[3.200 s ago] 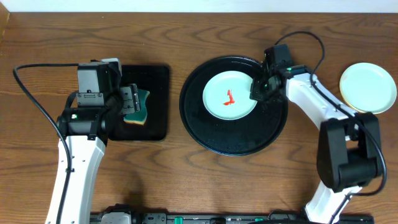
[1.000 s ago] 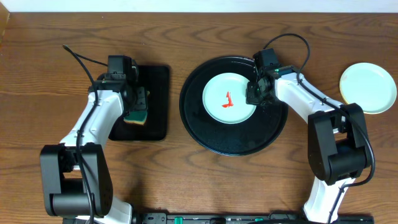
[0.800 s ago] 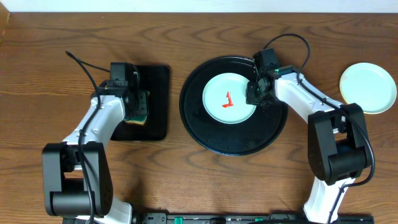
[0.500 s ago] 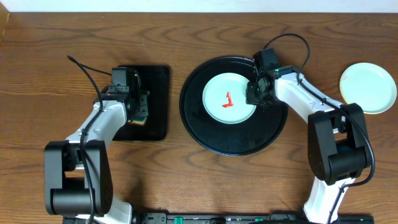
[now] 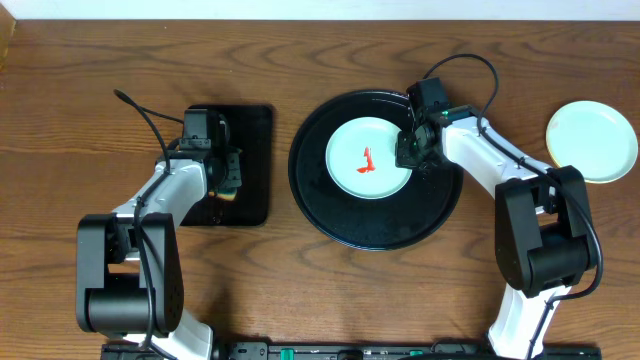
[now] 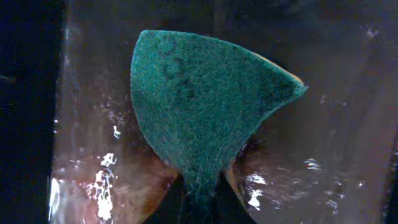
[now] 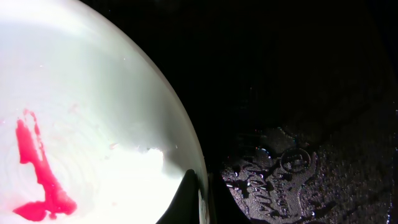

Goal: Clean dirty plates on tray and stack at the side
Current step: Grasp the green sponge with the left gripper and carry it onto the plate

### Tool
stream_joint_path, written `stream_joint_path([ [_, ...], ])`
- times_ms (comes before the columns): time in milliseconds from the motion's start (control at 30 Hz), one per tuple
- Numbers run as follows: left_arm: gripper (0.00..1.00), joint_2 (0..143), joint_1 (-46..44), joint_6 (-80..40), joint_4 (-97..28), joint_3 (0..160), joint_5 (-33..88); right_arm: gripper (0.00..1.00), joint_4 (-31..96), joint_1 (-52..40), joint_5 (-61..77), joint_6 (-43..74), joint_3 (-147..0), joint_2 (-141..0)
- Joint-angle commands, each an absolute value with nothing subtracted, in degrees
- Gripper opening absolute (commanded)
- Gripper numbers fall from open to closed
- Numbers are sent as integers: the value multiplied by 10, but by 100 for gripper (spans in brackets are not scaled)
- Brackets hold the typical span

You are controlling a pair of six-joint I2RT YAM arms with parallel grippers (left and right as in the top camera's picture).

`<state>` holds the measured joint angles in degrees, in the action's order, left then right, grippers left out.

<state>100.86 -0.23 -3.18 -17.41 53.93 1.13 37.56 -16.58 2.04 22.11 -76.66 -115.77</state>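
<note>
The mint plate (image 5: 350,140) with the red smear (image 5: 367,159) lies in the round black tray (image 5: 380,225). Its rim is caught between the fingers of the right gripper (image 5: 411,150). In the right wrist view the rim runs into their narrow gap, one fingertip (image 7: 185,198) over the plate's inner face, so they look closed thin on it. The smear sits well inward of that pinch. The side stack (image 5: 590,140) lies well to the right of those fingers.

Across the tray, the left gripper (image 5: 226,172) squeezes the narrow end of the green sponge (image 6: 205,106), whose scouring face fans out ahead of its fingertips over the wet rectangular tray (image 5: 255,125).

The sponge probably goes to the plate next. It should land flat on the smear, with strokes towards the pinched rim so the plate is braced and does not skid
</note>
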Motion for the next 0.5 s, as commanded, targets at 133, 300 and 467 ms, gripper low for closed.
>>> stream_joint_path([
  [133, 8, 1034, 1, -31, -184, 532, 15, 1, 378, -169, 4, 222, -756, -1189],
  [300, 7, 994, 1, -31, -215, 549, 19, 1, 377, -169, 4, 222, -756, -1189],
  [467, 7, 900, 1, -31, -218, 553, 19, 2, 377, -169, 4, 222, -756, -1189],
])
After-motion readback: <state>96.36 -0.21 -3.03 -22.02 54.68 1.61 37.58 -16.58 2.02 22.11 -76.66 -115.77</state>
